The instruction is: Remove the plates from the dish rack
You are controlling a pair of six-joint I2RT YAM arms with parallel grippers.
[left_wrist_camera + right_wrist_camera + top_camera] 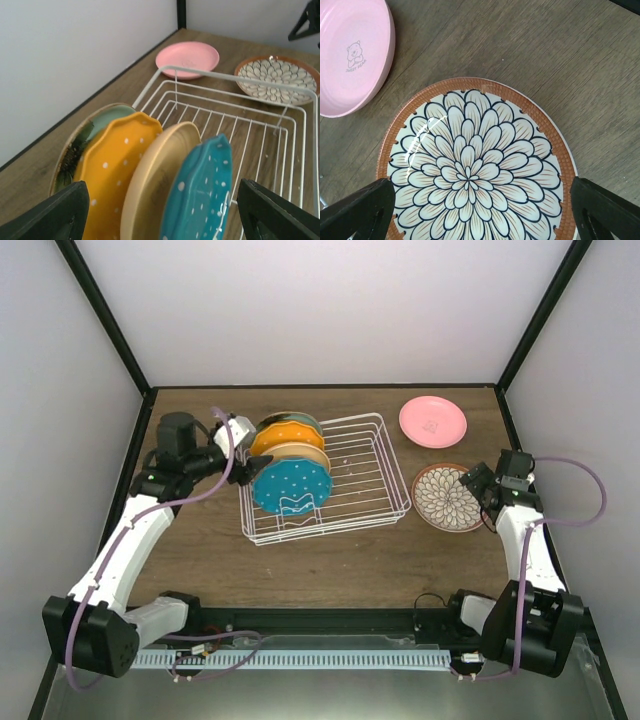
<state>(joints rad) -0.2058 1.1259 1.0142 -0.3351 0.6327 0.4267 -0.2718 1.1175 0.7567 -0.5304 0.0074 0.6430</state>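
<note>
One white wire dish rack point(362, 480) sits mid-table on a brown wooden table point(200, 540), with six small round plates in view: four in the rack and two outside it. Two black grippers are in view, one on either side of the rack. The left gripper point(252, 473) is at the rack's left side, level with the nearest plate. Its fingers are spread wide and grip nothing, and its wrist camera shows the racked plates' edges between them. The four racked plates stand on edge in a row at the rack's left end; the rest of the rack holds nothing. Nearest is a teal blue plate point(292, 485) with white dots. Behind it stands a pale yellow-orange plate point(298, 455), then a scalloped orange plate point(285, 433) with white dots, then a sage green plate point(82, 140) at the back. Just right of the rack, towards its near end, a white plate with a brown floral pattern point(447, 498) lies flat on the table. The right gripper point(474, 485) hangs over it, fingers wide apart, holding nothing. Farther back, beyond the rack's far right corner, a plain pink plate point(432, 422) lies flat.
</note>
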